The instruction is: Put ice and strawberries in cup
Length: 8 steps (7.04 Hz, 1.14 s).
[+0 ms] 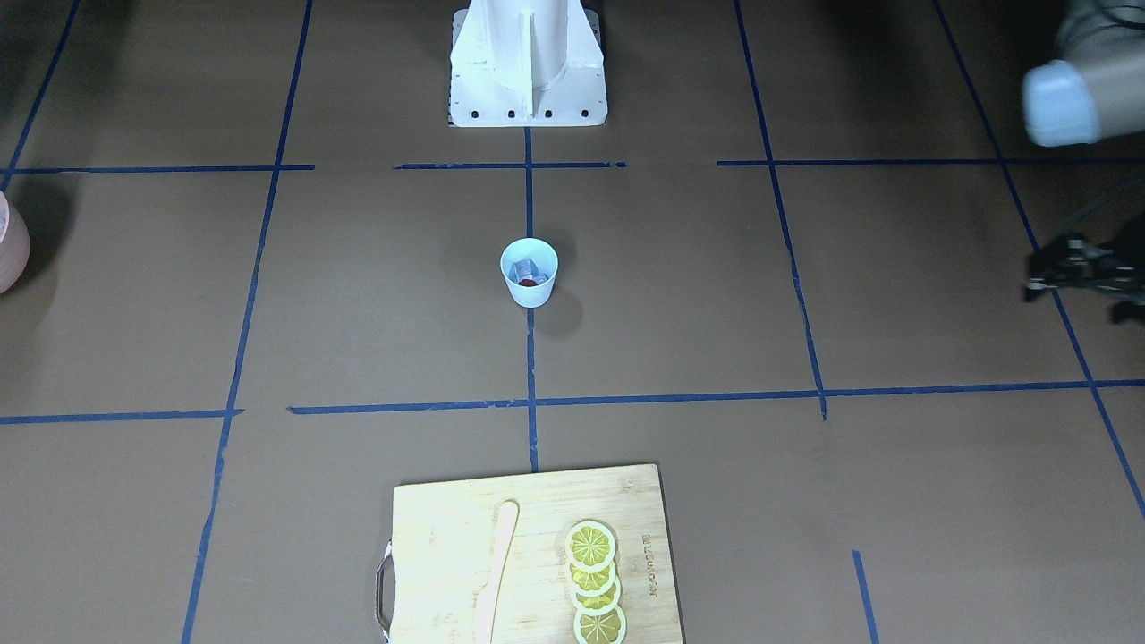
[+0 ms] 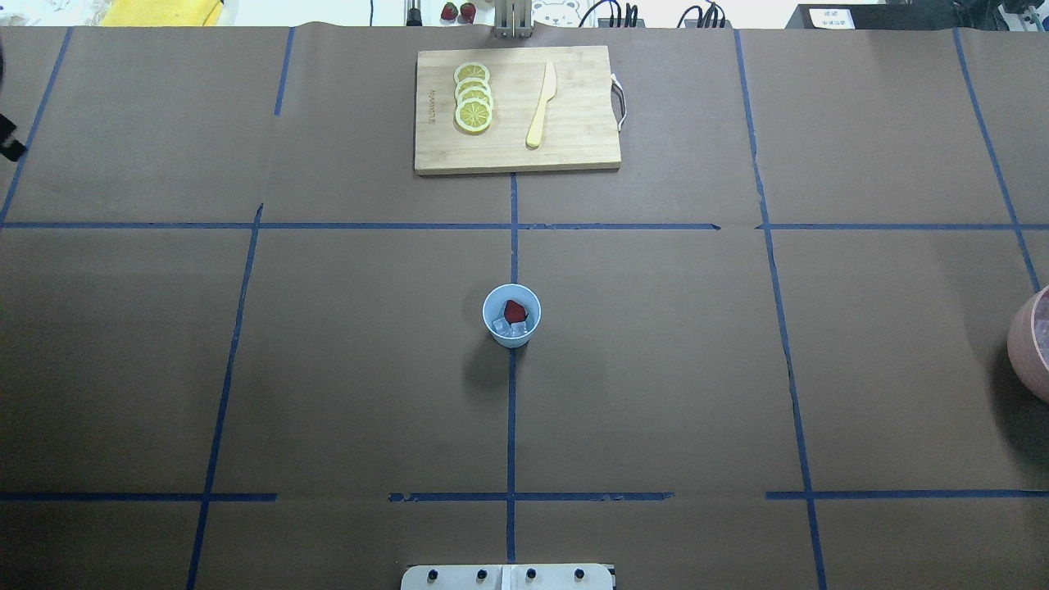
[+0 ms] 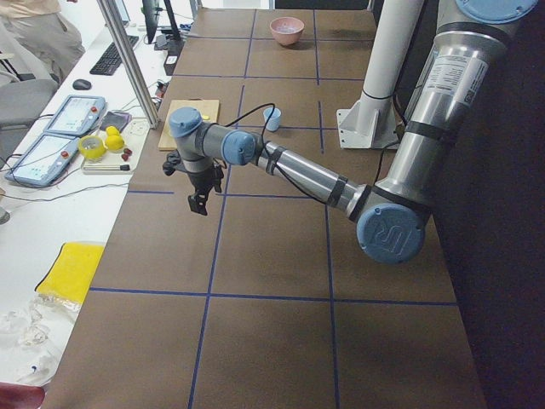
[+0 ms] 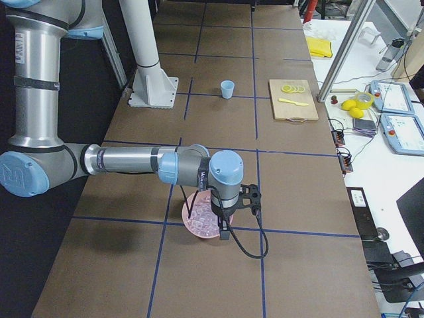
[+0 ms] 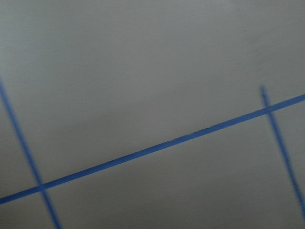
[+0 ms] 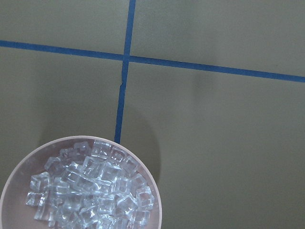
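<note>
The light-blue cup (image 2: 511,315) stands upright at the middle of the table, on a blue tape line. Inside it lie a red strawberry (image 2: 514,310) and a few ice cubes (image 2: 507,329). More ice (image 6: 90,191) fills a pink bowl (image 6: 156,200) far to my right. My right gripper (image 4: 225,230) hovers just over that bowl; I cannot tell whether it is open or shut. My left gripper (image 3: 200,203) hangs above bare table far to my left, and its jaws are too unclear to judge. Both wrist views show no fingers.
A wooden cutting board (image 2: 574,152) with several lemon slices (image 2: 473,97) and a pale knife (image 2: 541,105) lies at the table's far edge. The white robot base (image 1: 528,63) stands behind the cup. Tablets and cables sit on a side desk (image 4: 391,112).
</note>
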Each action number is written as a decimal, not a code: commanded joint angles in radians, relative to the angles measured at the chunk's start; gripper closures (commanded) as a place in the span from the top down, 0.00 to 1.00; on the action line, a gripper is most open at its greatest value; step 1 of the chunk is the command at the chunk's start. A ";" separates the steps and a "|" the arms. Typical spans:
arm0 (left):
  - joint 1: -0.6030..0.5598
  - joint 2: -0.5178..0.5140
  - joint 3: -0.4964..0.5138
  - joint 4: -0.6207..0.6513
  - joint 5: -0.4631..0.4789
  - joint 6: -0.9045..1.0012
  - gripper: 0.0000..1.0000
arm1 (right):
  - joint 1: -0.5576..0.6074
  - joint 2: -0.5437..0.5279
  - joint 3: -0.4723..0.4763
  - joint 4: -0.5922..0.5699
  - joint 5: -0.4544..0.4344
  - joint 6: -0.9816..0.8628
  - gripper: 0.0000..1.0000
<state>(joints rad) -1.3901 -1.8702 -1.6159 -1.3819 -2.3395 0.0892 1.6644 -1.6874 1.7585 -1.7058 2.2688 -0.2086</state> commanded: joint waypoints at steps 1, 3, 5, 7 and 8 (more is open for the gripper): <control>-0.177 0.026 0.126 -0.003 -0.067 0.142 1.00 | 0.000 0.000 -0.002 -0.002 0.000 0.000 1.00; -0.245 0.114 0.119 -0.006 -0.061 0.129 1.00 | 0.000 0.000 -0.001 -0.002 0.000 0.000 1.00; -0.251 0.167 0.111 -0.014 -0.067 0.130 1.00 | 0.000 0.000 0.001 0.000 0.000 -0.002 1.00; -0.253 0.174 0.100 -0.014 -0.058 0.132 1.00 | 0.000 0.000 0.001 0.000 0.000 0.000 1.00; -0.251 0.177 0.102 -0.012 -0.055 0.133 1.00 | 0.000 0.000 0.001 0.000 0.000 -0.002 1.00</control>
<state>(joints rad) -1.6423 -1.6966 -1.5135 -1.3952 -2.3996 0.2208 1.6644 -1.6874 1.7594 -1.7058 2.2688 -0.2090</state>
